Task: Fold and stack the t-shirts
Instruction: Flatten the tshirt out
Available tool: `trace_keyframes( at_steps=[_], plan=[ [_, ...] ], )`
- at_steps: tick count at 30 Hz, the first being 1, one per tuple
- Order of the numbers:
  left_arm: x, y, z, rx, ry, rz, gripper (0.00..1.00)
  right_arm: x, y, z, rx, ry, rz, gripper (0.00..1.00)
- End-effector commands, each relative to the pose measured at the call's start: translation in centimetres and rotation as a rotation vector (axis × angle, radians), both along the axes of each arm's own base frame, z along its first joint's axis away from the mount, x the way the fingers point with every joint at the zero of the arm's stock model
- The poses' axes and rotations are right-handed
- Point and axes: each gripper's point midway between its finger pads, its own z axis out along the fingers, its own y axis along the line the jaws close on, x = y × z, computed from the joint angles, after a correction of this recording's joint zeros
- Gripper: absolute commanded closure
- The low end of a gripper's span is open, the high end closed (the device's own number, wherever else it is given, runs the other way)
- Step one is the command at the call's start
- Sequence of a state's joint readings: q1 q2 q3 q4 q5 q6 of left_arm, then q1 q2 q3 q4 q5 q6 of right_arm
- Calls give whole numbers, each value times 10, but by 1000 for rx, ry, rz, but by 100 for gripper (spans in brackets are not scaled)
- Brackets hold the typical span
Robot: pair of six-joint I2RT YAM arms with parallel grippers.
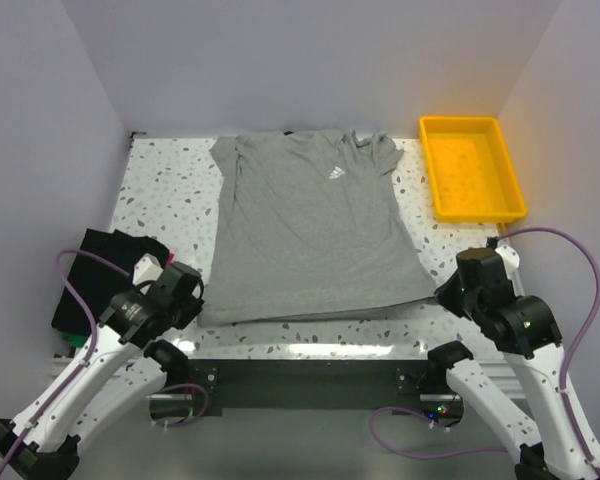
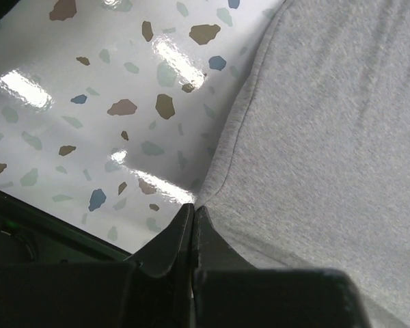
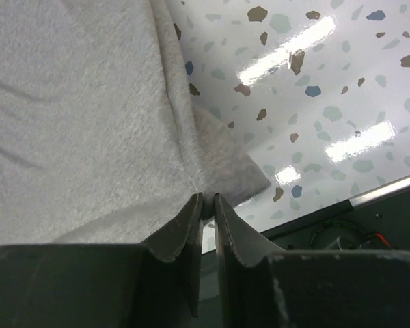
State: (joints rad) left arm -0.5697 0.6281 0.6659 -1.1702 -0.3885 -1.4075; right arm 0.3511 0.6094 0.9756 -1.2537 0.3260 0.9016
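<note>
At left claw (image 2: 193,208) tips: grey t-shirt (image 1: 315,235) hem corner, jaws pressed together.
At right claw (image 3: 207,199) tips: opposite hem corner pinched, jaws narrow.

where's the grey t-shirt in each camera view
top external: grey t-shirt spread flat in the middle, collar toward the far wall.
left wrist: fills the right side, hem corner at bottom centre.
right wrist: fills the left side, corner at bottom centre.
shared landmark: speckled table beside the shirt.
</note>
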Motion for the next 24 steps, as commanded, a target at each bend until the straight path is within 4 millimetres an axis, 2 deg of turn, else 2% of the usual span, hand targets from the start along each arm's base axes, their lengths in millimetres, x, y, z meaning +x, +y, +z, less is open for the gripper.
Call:
trace_keyframes(
  at_steps=[1, 2, 3, 4, 5, 7, 8, 9, 10, 12, 13, 14, 16, 17, 19, 20, 21, 22, 23, 24],
  plan=[
    [0, -2, 12, -5, -32, -54, 100, -8, -14, 10, -27, -16, -59, 82],
    [0, -4, 14, -16, -43, -69, 96, -7, -14, 11, -27, -20, -59, 77],
    [2, -5, 15, -15, -59, -89, 80, -6, -13, 11, -27, -21, -54, 72],
    [3, -6, 17, -16, -71, -102, 71, -4, -12, 11, -33, -22, -35, 68],
    [6, -5, 22, -14, -100, -111, 56, -2, -9, 10, -34, -22, -17, 64],
    [14, -5, 39, -5, -166, -134, 45, 7, 1, 10, -16, -26, 27, 60],
    [18, -5, 46, 5, -191, -138, 32, 11, 5, 7, -33, -17, 75, 57],
    [25, -6, 56, 18, -228, -159, 28, 19, 19, 8, 6, -30, 137, 57],
    [32, -8, 70, 19, -265, -163, 26, 24, 26, 3, 14, -5, 164, 56],
    [52, -13, 82, 66, -304, -191, 23, 32, 41, -6, 43, 4, 240, 55],
    [62, -18, 88, 75, -325, -211, 23, 45, 56, -3, 86, -41, 284, 54],
    [73, -24, 81, 109, -290, -231, 23, 50, 59, -15, 77, -11, 295, 54],
    [99, -34, 94, 146, -321, -258, 23, 62, 63, -22, 51, -11, 308, 53],
    [114, -34, 81, 211, -262, -255, 23, 67, 60, -32, 17, 20, 292, 52],
    [145, -36, 93, 240, -289, -246, 23, 79, 65, -36, 10, 5, 297, 53],
    [160, -42, 79, 244, -240, -269, 24, 83, 69, -41, 11, 21, 313, 53],
    [178, -45, 84, 246, -274, -281, 25, 90, 73, -40, 19, 0, 322, 53],
    [195, -36, 89, 246, -287, -251, 26, 93, 77, -41, 18, 3, 334, 52],
    [208, -40, 76, 233, -254, -274, 27, 96, 80, -39, 13, 0, 344, 52],
    [226, -41, 79, 232, -286, -299, 28, 98, 78, -43, -9, 15, 338, 52]
  ],
)
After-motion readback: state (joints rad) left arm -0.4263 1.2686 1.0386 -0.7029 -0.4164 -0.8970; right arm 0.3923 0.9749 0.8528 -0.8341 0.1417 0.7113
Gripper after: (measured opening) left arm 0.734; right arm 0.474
